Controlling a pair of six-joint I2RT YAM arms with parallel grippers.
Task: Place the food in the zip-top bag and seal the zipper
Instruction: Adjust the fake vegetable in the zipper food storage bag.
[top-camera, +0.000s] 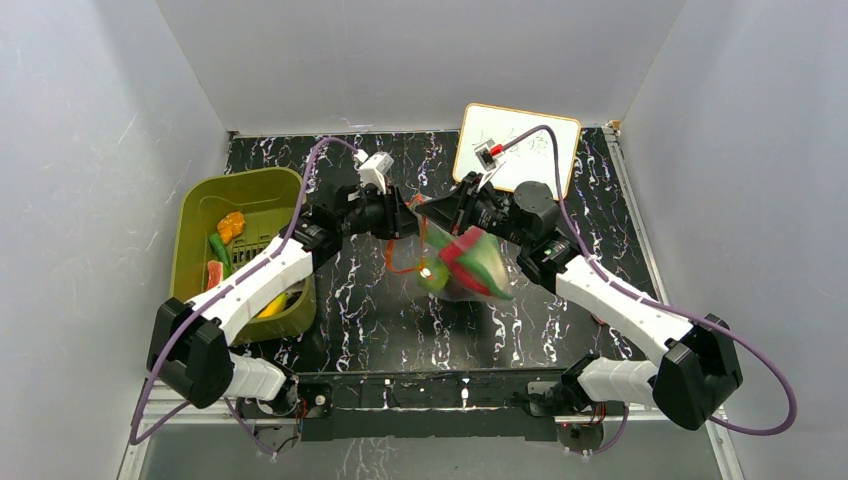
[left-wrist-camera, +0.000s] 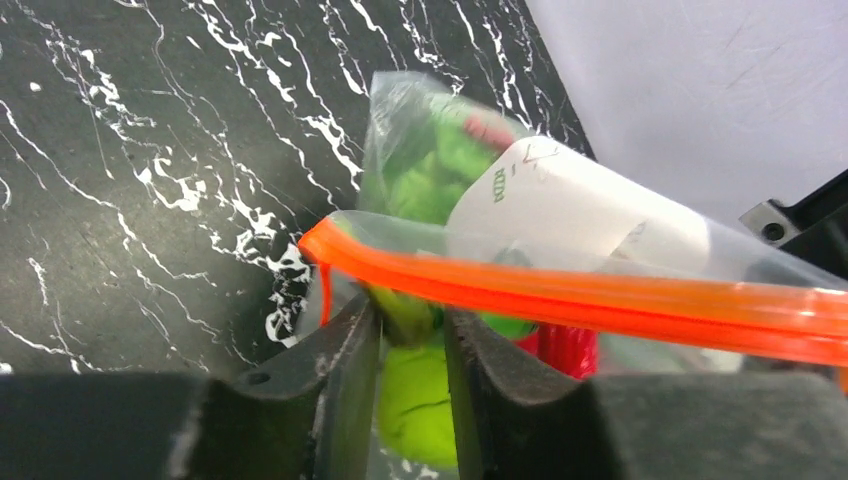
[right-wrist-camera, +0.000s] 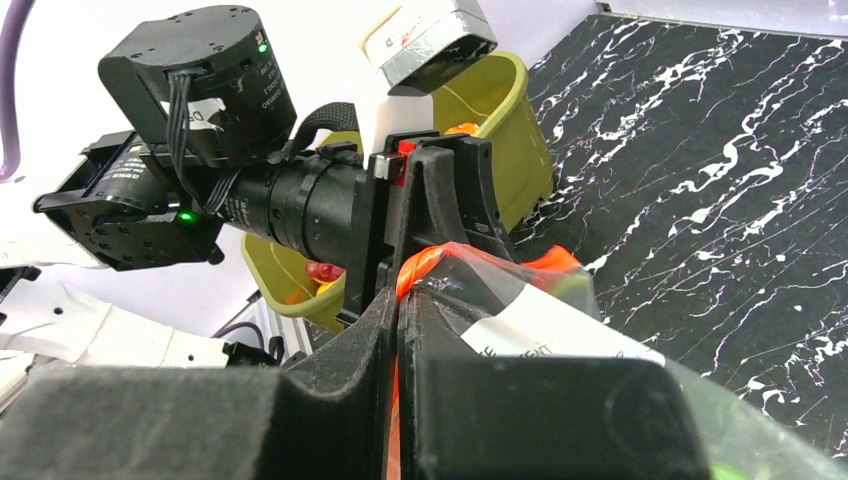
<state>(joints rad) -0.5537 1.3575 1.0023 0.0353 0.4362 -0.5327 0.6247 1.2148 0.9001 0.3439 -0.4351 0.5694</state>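
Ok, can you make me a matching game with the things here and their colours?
Things:
1. zipper
2. basket
3. board
4. table

Colours:
A. black with white streaks
B. white
C. olive green
D. red-orange

Pairs: 1-D, 2-C, 3-B, 4-A

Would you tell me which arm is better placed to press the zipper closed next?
Probably left: the left gripper sits at one end of the zipper, jaws slightly apart, while the right gripper is shut on the other end, anchoring it.
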